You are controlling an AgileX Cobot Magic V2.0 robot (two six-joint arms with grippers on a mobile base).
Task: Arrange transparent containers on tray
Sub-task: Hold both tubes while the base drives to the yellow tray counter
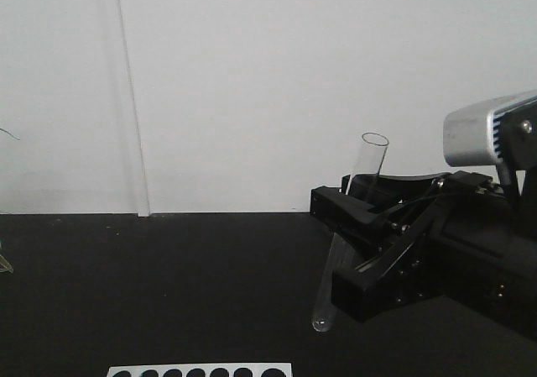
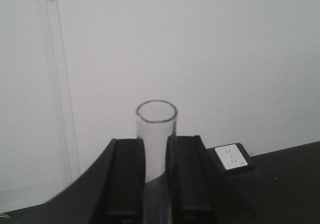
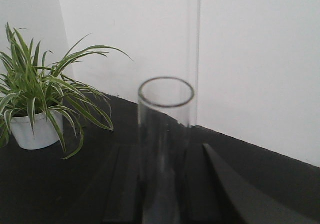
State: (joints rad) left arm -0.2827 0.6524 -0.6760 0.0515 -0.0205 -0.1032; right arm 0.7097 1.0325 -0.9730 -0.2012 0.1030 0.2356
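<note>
The right tube (image 1: 370,160) is sitting clamped in the right pincer (image 1: 340,247), crossing between its black fingers with the open flared rim sticking out above them and the rounded bottom hanging out below. It is leaning, the rim tilting towards the pincer body. The bottom is clear of the black table (image 1: 168,293) beneath the pincer. In the right wrist view the same right tube (image 3: 165,134) is rising blurred from between the two dark fingers of the right pincer (image 3: 162,189), rim uppermost.

The left tube (image 2: 156,134) is standing upright in the left pincer (image 2: 156,184), whose two black fingers are closing against its sides; its round rim is poking up above the fingertips.

Beyond the right pincer and to its left, a striped green plant (image 3: 35,84) is growing in a white pot (image 3: 31,131) on the table. Ahead of the left pincer and to its right, a white socket plate (image 2: 231,157) is lying on the table by the white wall (image 2: 225,59). Below the right pincer, towards the front edge, a white panel with dark round holes (image 1: 200,370) is showing.
</note>
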